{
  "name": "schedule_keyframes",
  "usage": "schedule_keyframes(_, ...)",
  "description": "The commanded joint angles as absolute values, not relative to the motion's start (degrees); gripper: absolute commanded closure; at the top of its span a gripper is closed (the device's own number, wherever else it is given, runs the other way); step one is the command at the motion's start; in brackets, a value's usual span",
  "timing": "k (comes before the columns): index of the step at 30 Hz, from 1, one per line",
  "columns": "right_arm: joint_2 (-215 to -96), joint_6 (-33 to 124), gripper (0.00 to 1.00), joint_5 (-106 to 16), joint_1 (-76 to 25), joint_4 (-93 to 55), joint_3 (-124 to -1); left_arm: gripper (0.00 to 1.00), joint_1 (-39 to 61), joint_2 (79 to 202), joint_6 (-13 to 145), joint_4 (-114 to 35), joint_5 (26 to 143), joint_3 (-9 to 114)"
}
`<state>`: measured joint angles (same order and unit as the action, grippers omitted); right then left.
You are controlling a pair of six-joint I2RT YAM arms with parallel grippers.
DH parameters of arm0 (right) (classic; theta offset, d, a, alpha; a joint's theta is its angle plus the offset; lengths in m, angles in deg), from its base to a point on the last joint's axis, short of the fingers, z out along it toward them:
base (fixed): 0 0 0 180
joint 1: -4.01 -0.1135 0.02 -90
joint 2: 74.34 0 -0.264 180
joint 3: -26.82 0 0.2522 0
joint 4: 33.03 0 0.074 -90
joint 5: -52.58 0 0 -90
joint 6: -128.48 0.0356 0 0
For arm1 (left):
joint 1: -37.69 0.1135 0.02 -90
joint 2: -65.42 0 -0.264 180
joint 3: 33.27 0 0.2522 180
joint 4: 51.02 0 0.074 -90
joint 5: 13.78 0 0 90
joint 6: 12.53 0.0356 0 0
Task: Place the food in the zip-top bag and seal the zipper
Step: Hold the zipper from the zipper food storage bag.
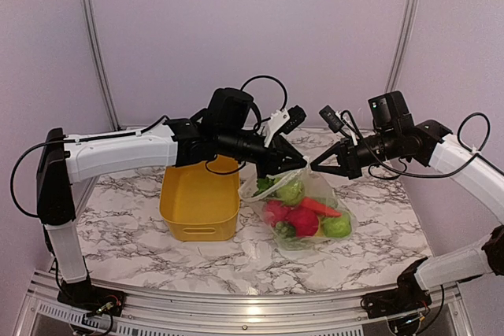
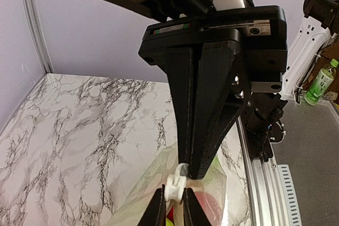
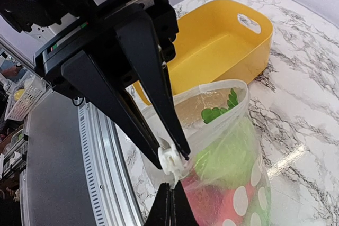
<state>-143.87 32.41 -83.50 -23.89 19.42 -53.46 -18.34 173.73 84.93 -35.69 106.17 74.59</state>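
Note:
The zip-top bag point(image 1: 309, 208), clear with white dots, lies on the table right of the bin and holds the food: green apple point(image 1: 337, 227), carrot point(image 1: 320, 207), red pieces point(image 1: 302, 221), a green piece point(image 1: 290, 191). Its mouth point(image 3: 212, 95) stands open in a loop. My left gripper point(image 1: 287, 165) is shut on the white zipper slider point(image 2: 175, 187), which also shows in the right wrist view point(image 3: 170, 158). My right gripper point(image 1: 314, 166) is shut on the bag's edge point(image 3: 177, 181) right beside the slider, tip to tip with the left one.
The yellow bin point(image 1: 200, 198) stands empty just left of the bag, also in the right wrist view point(image 3: 222, 41). The marble table point(image 1: 126, 226) has a metal rail along its near edge point(image 1: 236, 304).

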Motion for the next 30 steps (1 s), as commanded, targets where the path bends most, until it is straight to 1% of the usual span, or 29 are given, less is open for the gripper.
schedule_keyframes(1,-144.5,32.3,1.00,-83.0,-24.6,19.5,-56.2,0.90,-18.0,172.6,83.5,-36.7,108.4,74.4)
schedule_keyframes(4,-145.0,32.5,0.87,-82.9,-24.6,19.2,-56.0,0.89,-18.0,172.5,83.1,-36.7,108.3,74.4)
schedule_keyframes(5,-145.2,32.7,0.83,-83.0,-24.6,19.1,-56.1,0.89,-18.0,172.5,83.1,-36.7,108.2,74.3)
schedule_keyframes(6,-145.5,32.7,0.82,-83.2,-24.7,19.0,-56.2,0.89,-18.0,172.5,83.2,-36.7,108.1,74.2)
schedule_keyframes(8,-146.0,32.6,0.83,-83.1,-24.7,18.7,-56.6,0.88,-18.0,172.5,83.2,-36.7,108.1,74.2)
schedule_keyframes(10,-146.5,32.4,0.86,-83.1,-24.7,18.6,-56.9,0.88,-18.0,172.5,83.3,-36.7,108.1,74.1)
schedule_keyframes(14,-146.9,32.1,0.97,-83.4,-24.8,18.7,-57.1,0.88,-18.0,172.5,83.2,-36.7,107.9,74.0)
schedule_keyframes(16,-146.8,32.0,1.00,-83.5,-24.8,18.7,-57.1,0.84,-17.9,172.5,82.8,-36.7,107.7,74.1)
schedule_keyframes(18,-146.6,31.8,1.00,-83.6,-24.8,18.8,-57.0,0.73,-17.9,172.4,82.4,-36.7,107.5,74.1)
schedule_keyframes(20,-146.4,31.7,1.00,-83.8,-24.8,18.8,-56.9,0.70,-17.8,172.4,82.2,-36.7,107.9,74.2)
schedule_keyframes(30,-146.3,31.3,1.00,-84.2,-25.3,19.1,-57.3,0.79,-17.2,173.3,79.5,-39.4,111.5,74.6)
